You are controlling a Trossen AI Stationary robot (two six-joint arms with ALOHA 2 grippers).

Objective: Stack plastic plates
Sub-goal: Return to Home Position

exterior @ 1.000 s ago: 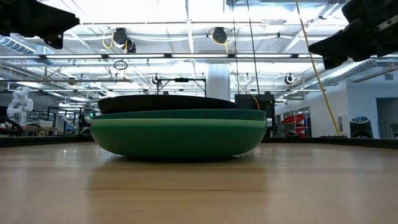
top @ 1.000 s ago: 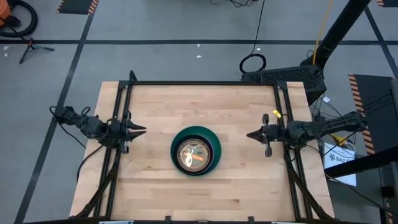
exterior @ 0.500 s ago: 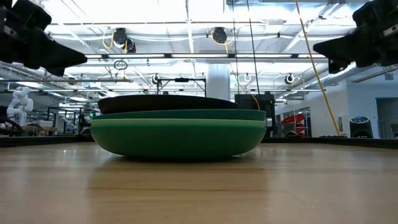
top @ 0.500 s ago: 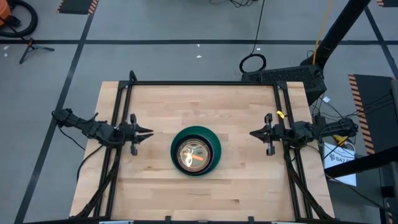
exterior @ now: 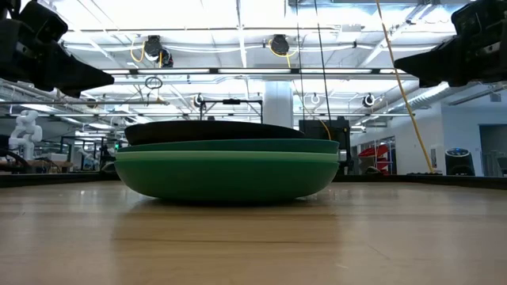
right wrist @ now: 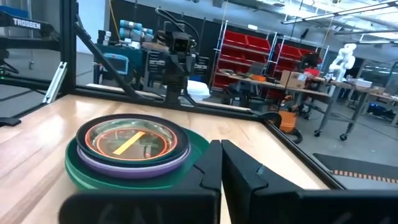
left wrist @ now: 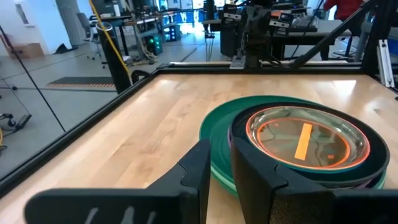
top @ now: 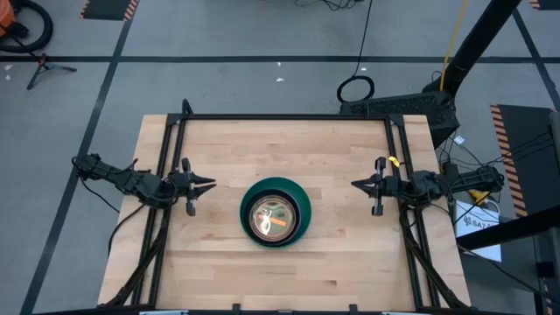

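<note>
Left wrist view: left end effector (left wrist: 219, 146) hanging empty, fingers nearly together | plastic plates (left wrist: 298, 149) sitting nested in one stack mid-tabletop (left wrist: 155, 118) | likely handling light, stiff, slick; gripping best at an outer rim | right end effector (top: 357, 185) waiting opposite, pinched closed, empty

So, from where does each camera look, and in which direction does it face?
High view: above the table, straight down; left claw and right claw flank the plate stack.
Low view: at table-top height, level across the stack into the room; left arm and right arm in upper corners.
Left wrist view: on the left arm, facing the stack; own claw at bottom.
Right wrist view: on the right arm, facing the stack oppositely; own claw at bottom.
Shared: both wrist views show the orange plate on top.
</note>
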